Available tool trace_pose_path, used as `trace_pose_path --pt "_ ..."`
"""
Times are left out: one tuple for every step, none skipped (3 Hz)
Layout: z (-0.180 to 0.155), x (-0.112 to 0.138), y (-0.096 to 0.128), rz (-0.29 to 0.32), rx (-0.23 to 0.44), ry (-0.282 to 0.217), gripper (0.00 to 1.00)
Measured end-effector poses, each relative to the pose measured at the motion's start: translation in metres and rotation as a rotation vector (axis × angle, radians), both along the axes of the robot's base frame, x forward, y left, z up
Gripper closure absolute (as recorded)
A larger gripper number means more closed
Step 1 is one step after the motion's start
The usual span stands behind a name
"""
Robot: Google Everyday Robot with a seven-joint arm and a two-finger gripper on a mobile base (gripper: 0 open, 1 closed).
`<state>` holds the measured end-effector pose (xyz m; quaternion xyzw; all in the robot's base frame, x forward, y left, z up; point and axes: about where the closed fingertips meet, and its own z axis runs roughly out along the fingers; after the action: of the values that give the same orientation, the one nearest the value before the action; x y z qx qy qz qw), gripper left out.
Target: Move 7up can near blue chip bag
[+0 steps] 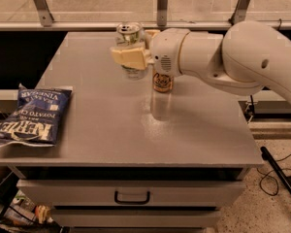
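The 7up can (130,37), silver-topped with pale sides, is upright between the pale yellow fingers (131,58) of my gripper (129,57), over the back middle of the grey table (136,130). The gripper is shut on the can, and the white arm reaches in from the right. The blue chip bag (33,115), dark blue with white lettering, lies flat at the table's left front edge, far to the left of and nearer than the can. The can's base is off the table.
A gold-orange can (162,83) stands on the table just right of the gripper, under the wrist. The table has a drawer with a handle (132,197) at the front. A railing runs behind the table.
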<state>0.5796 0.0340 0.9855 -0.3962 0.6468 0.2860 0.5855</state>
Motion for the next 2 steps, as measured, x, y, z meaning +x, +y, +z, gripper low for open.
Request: trace_pose_path --pt "-0.017 -0.008 0.019 0.004 -0.015 0.019 1.0" --pt "-0.036 -0.023 0.041 0.027 -0.018 0.021 1.0"
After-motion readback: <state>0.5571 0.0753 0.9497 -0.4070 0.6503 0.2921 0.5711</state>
